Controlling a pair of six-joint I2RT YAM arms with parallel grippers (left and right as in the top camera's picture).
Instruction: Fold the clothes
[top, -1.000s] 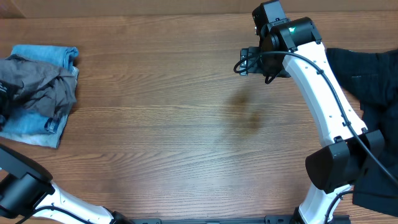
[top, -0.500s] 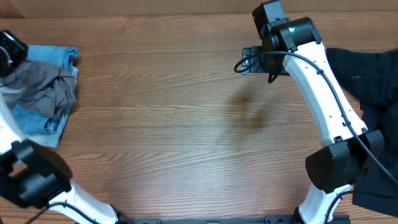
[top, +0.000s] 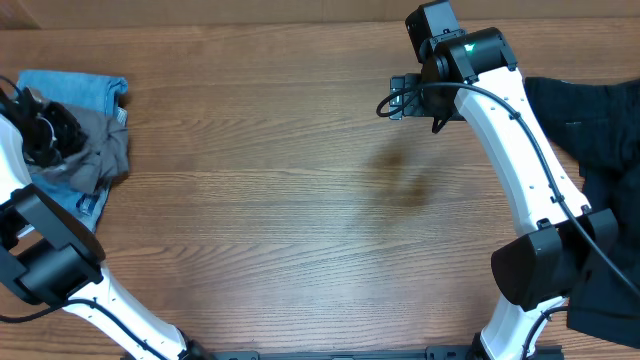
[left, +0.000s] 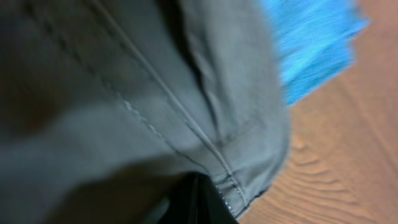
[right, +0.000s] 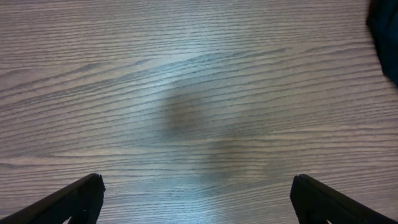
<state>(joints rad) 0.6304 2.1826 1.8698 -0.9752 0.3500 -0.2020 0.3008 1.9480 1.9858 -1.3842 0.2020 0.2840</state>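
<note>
Overhead, at the far left edge of the table (top: 280, 230), my left pincer (top: 42, 135) is pressed down into the grey shorts (top: 100, 150), its jaws drawn together on a bunch of their cloth. The wrist camera there is filled with grey fabric and a stitched seam. The shorts lie crumpled on top of a light-blue garment (top: 85, 88), whose edges show behind and below them, both hard against the left border of the view. From the shorts rightward, open wood stretches across the whole middle, giving wide room for either arm. My right pincer (top: 402, 98) hangs over the far side, right of centre, its fingers (right: 81, 199) spread wide with only wood grain between them, well apart from the shorts. A black garment (top: 600, 130) is heaped at the right edge, running out of view beside my right arm.
</note>
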